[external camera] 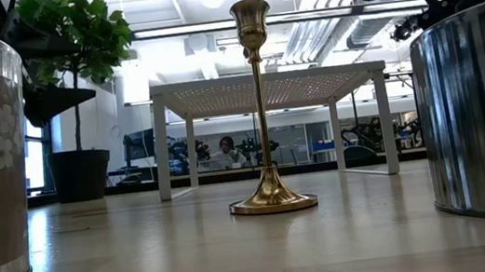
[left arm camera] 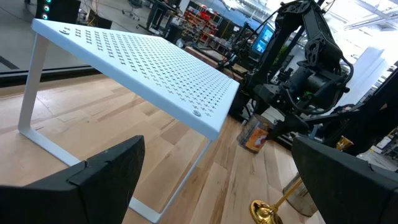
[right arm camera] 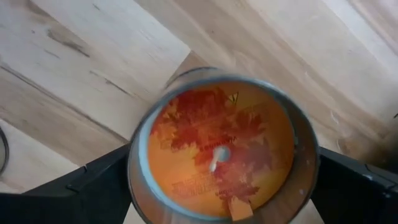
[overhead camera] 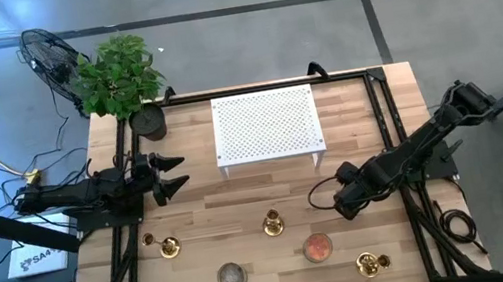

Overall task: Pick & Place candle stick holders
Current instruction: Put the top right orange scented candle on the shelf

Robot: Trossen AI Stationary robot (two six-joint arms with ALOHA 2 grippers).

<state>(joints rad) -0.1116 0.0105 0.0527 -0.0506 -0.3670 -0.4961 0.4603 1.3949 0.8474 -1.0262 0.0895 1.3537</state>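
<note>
Left tool [overhead camera: 172,173] hovers with fingers apart over the desk [overhead camera: 352,135] near the white rack [overhead camera: 265,125]. Candlesticks stand along the front: one at left [overhead camera: 168,245], one mid-desk [overhead camera: 273,224], one at right [overhead camera: 369,264]. Right tool [overhead camera: 339,203] hangs above the orange candle jar [overhead camera: 318,248], fingers spread wide, gripping nothing.

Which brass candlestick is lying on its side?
The candlestick at the table's front right corner, right of the orange candle jar; the other two stand upright.

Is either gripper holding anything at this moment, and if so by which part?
Nothing is held. Left gripper and right gripper are both open and empty.
</note>
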